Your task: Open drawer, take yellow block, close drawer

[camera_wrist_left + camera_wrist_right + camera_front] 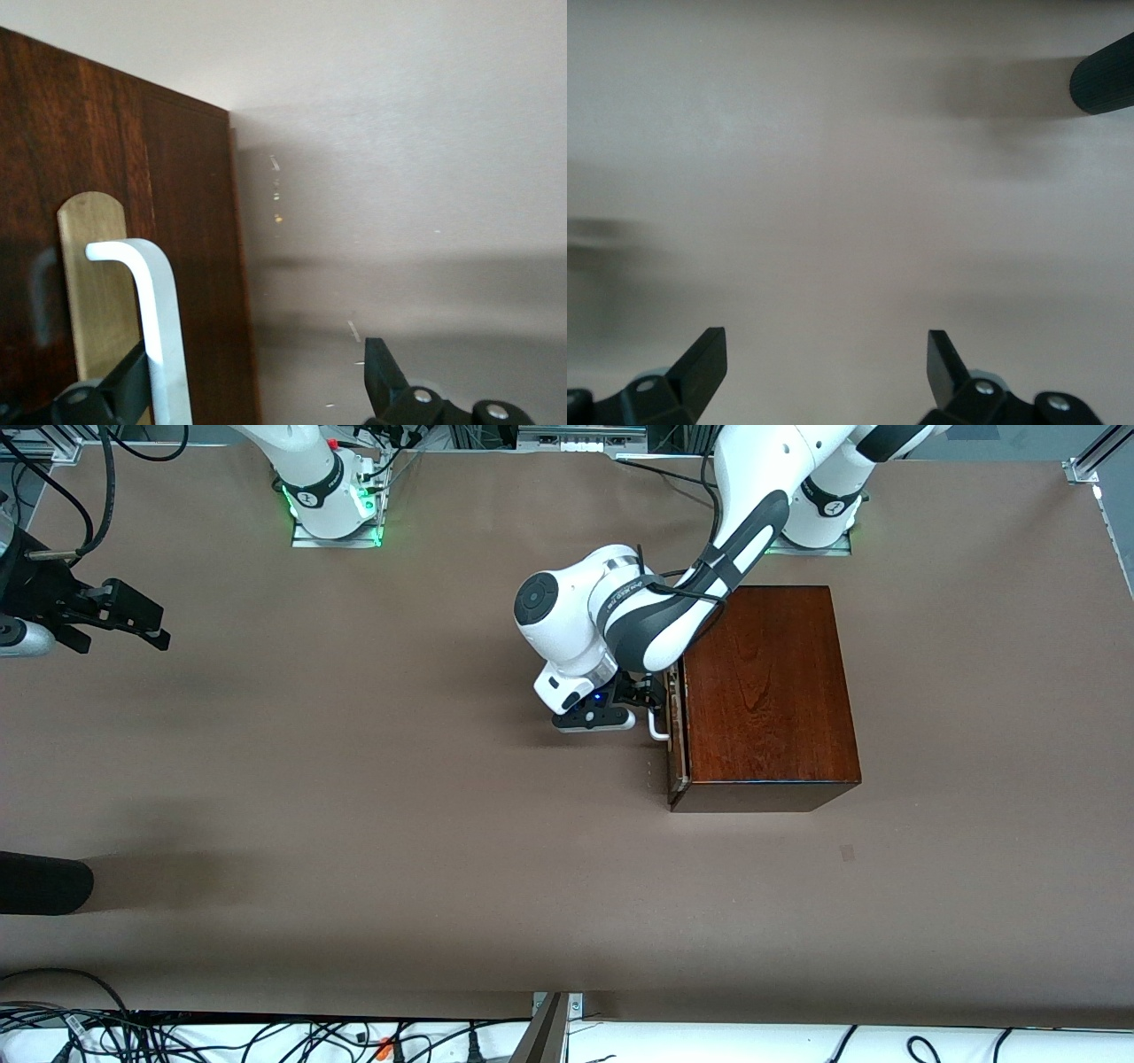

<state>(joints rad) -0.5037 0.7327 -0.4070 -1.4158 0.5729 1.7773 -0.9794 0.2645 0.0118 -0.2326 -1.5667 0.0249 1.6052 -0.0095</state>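
The left tool (651,695) is spread wide at the drawer (677,731) front of the mahogany box (766,691), one finger (120,390) against the white handle (159,328), gripping nothing. The drawer is shut. The right tool (824,372) waits wide open over bare table (354,797) at the right arm's end.

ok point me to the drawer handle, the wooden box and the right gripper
drawer handle (164,341), left wrist view, on the white bar's straight run
wooden box (766,691), front view, middle of its glossy top
right gripper (824,372), right wrist view, midway between its open fingertips
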